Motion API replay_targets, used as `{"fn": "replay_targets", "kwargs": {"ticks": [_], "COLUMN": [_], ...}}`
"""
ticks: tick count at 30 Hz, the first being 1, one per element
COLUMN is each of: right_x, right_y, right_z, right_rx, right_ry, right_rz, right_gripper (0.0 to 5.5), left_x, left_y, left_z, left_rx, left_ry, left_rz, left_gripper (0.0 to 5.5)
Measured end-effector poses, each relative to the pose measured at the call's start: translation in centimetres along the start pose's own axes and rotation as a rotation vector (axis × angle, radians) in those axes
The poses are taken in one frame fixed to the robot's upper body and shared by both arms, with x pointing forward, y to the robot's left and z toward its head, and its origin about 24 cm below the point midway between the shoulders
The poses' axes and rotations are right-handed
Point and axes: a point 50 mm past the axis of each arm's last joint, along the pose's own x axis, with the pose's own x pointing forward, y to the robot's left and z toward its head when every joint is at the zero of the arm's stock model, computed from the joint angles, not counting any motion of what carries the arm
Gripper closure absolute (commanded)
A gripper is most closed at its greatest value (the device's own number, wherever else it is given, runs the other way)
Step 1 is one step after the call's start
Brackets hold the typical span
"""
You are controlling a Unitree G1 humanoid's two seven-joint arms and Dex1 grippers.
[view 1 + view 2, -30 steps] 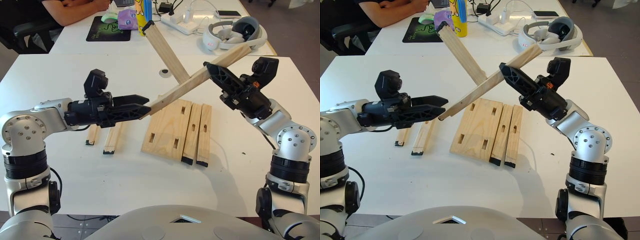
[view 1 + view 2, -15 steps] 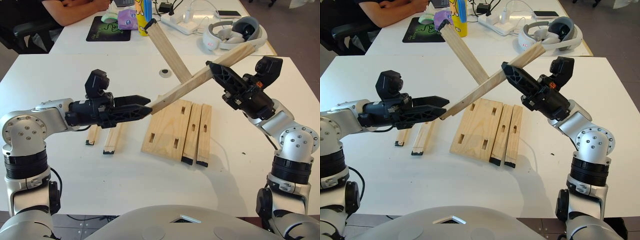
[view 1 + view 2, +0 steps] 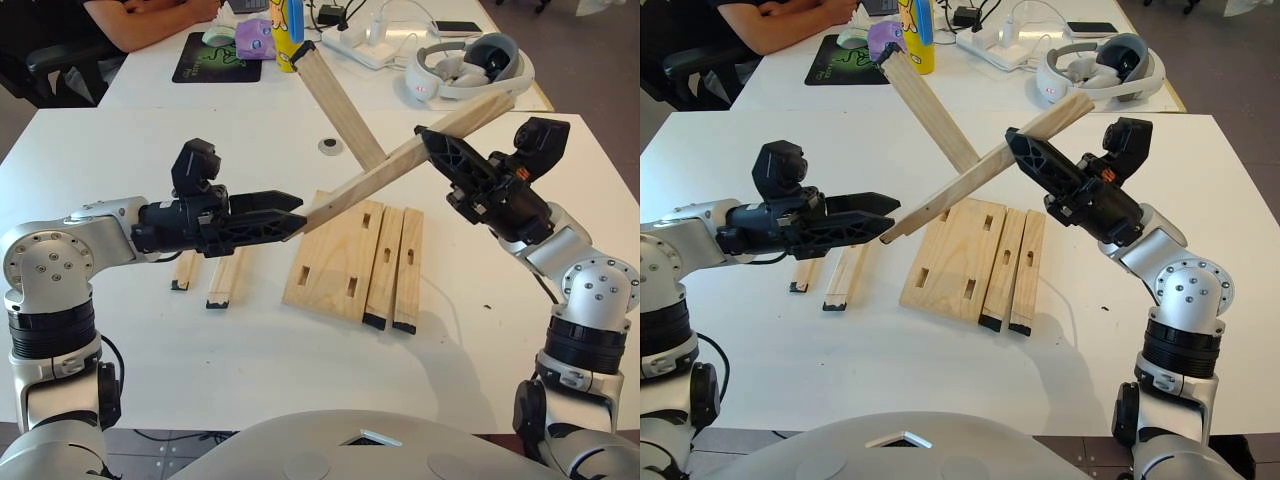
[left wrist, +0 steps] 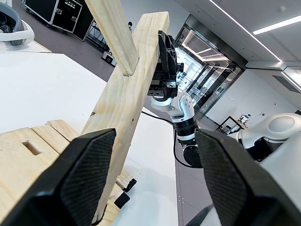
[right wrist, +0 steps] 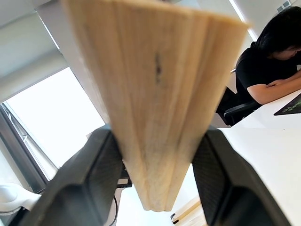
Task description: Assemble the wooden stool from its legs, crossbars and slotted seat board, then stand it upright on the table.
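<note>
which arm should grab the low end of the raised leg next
Left. The left pincer is open and holds nothing, with its tips right at the lower end of the leg. The right pincer is shut on the leg's upper part, so it is busy holding it up.

A white table (image 3: 100, 160) stands near, a second white table (image 3: 150, 88) just beyond it, with a black chair (image 3: 60, 62) at the far left. Grey floor (image 3: 590, 60) lies far right. Strip lights (image 4: 277, 24) cross the ceiling; a window (image 5: 47, 117) glows bright
</note>
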Motion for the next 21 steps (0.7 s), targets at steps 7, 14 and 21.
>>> {"fn": "replay_targets", "kwargs": {"ticks": [7,14,21], "right_x": [-0.26,-0.58,-0.50], "right_y": [0.11,0.20,0.42], "right_z": [-0.01,0.01,0.05], "right_rx": [-0.004,-0.009,-0.016], "right_ry": [-0.001,-0.003,-0.001], "right_rz": [-0.007,-0.017,-0.012], "right_gripper": [3.44,3.44,3.44], "left_x": [0.15,0.27,0.33], "left_y": [-0.10,-0.09,-0.19], "left_z": [-0.05,-0.13,-0.12], "left_rx": [0.004,0.002,-0.001], "left_ry": [0.006,0.010,0.007], "left_rz": [-0.004,-0.007,-0.019], "left_gripper": [2.38,2.38,2.38]}}
